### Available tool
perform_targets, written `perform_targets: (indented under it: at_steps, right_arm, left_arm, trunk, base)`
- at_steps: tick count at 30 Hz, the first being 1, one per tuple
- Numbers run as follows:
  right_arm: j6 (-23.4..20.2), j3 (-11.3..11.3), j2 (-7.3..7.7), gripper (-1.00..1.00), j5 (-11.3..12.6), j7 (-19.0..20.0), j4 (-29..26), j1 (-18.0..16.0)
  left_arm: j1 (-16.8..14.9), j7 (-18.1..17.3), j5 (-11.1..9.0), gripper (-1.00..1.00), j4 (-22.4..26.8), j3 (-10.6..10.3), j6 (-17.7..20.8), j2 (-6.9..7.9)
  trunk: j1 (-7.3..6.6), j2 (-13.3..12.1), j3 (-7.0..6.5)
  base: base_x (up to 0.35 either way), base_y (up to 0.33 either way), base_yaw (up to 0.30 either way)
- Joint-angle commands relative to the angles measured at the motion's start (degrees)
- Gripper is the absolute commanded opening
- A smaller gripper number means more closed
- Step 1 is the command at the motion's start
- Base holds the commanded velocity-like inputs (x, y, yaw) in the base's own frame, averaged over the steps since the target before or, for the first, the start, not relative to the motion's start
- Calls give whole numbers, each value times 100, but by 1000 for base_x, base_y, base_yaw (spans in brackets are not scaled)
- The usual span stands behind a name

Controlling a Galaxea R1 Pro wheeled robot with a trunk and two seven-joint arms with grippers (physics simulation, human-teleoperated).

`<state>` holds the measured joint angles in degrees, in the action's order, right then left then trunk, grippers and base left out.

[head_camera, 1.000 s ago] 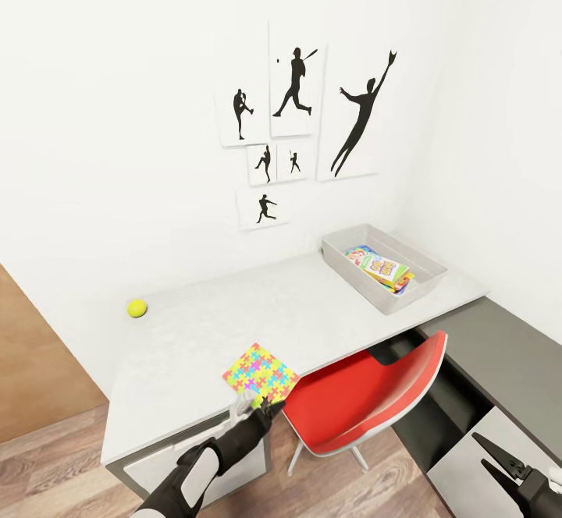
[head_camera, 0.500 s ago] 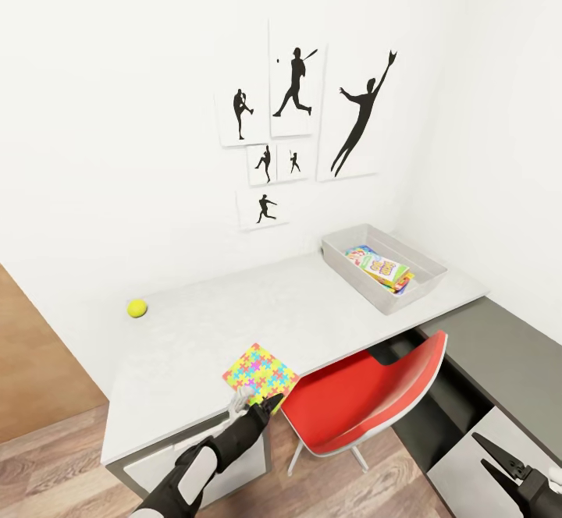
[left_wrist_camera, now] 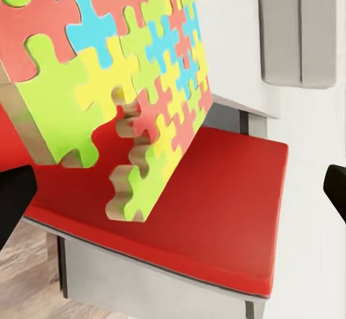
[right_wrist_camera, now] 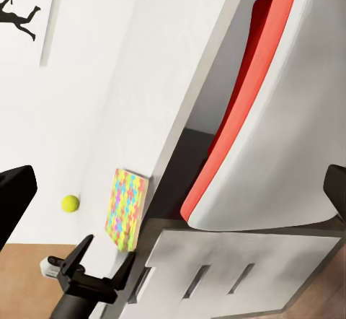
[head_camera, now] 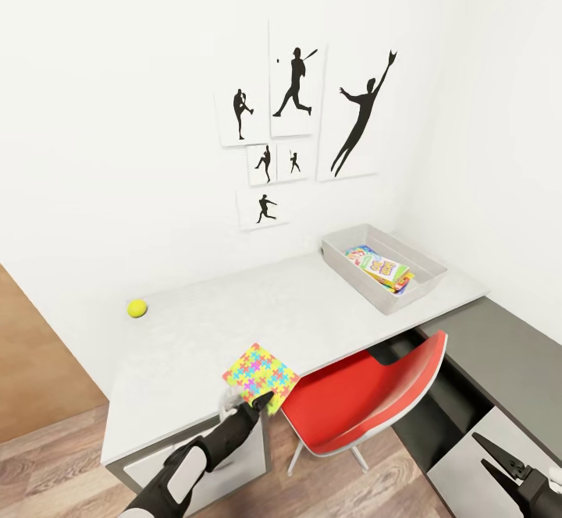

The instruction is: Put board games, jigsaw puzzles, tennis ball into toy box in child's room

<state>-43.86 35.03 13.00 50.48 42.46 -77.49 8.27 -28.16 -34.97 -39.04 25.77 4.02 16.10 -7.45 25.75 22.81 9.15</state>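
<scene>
Since a second earlier, the left arm had pulled slightly back and toward the robot's left, so the left pincer (head_camera: 251,404) now met the near corner of the jigsaw puzzle (head_camera: 260,373) from lower down; the puzzle, ball and box had not moved. The left pincer's fingers stood wide apart, one on each side of the puzzle's corner, not yet closed on it. One jigsaw puzzle lay flat at the tabletop (head_camera: 187,338) front edge, its corner jutting past the edge: a thin square slab covered in interlocking pieces of red, blue, yellow and green. One yellow-green tennis ball (head_camera: 137,308) sat well beyond the left pincer, near the wall. One grey toy box (head_camera: 428,265) stood far from it toward the robot's right, holding colourful board games (head_camera: 382,269). One red chair (head_camera: 367,401) sat just beside the left pincer. The right pincer (head_camera: 493,459) hung wide open, low and well apart from everything.
</scene>
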Motion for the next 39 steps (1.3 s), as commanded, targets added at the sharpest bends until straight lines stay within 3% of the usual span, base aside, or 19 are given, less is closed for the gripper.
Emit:
perform_targets:
  at_steps: [1,9,26,39]
  right_arm:
    - [-35,4,1,100,23,-1,-3,0]
    - [-35,4,1,100,23,-1,-3,0]
    - [-44,4,-6,100,23,-1,-3,0]
    - [-43,4,-8,100,26,-1,-10,0]
  left_arm:
    - [-5,-39,-20,100,-2,85,60,-5]
    - [-5,-78,-10,100,-2,263,68,1]
    - [-5,-63,-16,100,6,291,131,205]
    - [-14,-86,-23,100,7,283,148,240]
  trunk:
    - [4,11,10]
    - [4,11,10]
    - [4,11,10]
    - [4,11,10]
  base:
    - [0,0,0]
    - [0,0,0]
    - [0,0,0]
    - [0,0,0]
